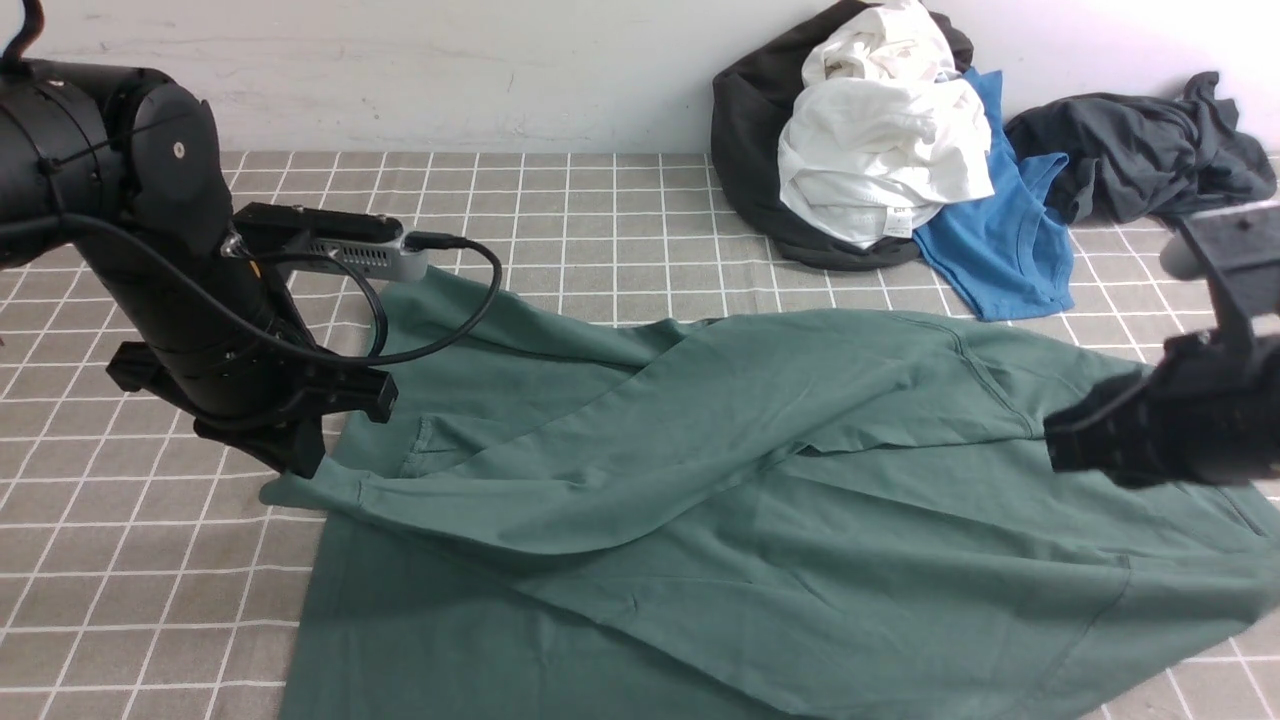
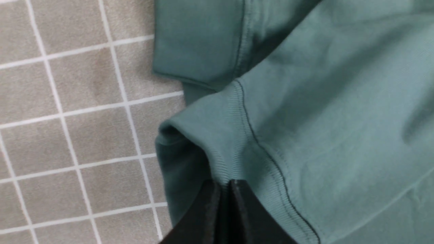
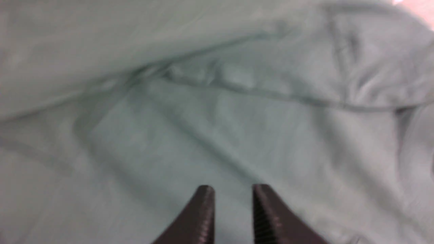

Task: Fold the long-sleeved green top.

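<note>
Where left claw (image 2: 223,184) pinches it, green top (image 1: 640,450) creases.

In the front view, we lose the bottom of the green long-sleeved top (image 1: 800,540) below the lower edge, and its far side past the right edge. The right arm (image 1: 1180,400) is blurred and cut off at the right; the left arm (image 1: 150,200) runs out at upper left. At upper right, the white cloth (image 1: 880,150) partly hides the black one (image 1: 745,130). Our right wrist view is blurred throughout.
</note>
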{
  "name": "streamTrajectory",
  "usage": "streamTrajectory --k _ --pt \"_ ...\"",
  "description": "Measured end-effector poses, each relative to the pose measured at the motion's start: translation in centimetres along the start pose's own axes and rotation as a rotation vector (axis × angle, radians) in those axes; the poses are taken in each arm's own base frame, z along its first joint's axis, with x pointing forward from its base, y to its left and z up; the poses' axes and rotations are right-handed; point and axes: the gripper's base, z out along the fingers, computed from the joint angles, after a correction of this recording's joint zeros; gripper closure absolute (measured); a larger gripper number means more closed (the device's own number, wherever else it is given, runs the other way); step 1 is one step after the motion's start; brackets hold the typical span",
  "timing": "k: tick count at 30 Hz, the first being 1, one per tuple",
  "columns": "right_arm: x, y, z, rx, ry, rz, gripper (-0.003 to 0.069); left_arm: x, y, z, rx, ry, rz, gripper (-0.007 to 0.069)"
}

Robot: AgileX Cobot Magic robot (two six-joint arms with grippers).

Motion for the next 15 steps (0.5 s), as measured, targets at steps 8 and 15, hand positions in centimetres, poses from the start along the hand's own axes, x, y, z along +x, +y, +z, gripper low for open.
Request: streamTrajectory --k 8,15 --pt "-3.9 -3.4 9.0 0.088 0.101 -0.001 0.0202 0.0 0.0 0.0 0.002 0.000 0.004 0.0611" --pt "-2.9 -5.1 15.9 0.152 0.238 0.019 0.0250 -0.1 0.0 0.0 0.002 -0.007 0.036 0.0611"
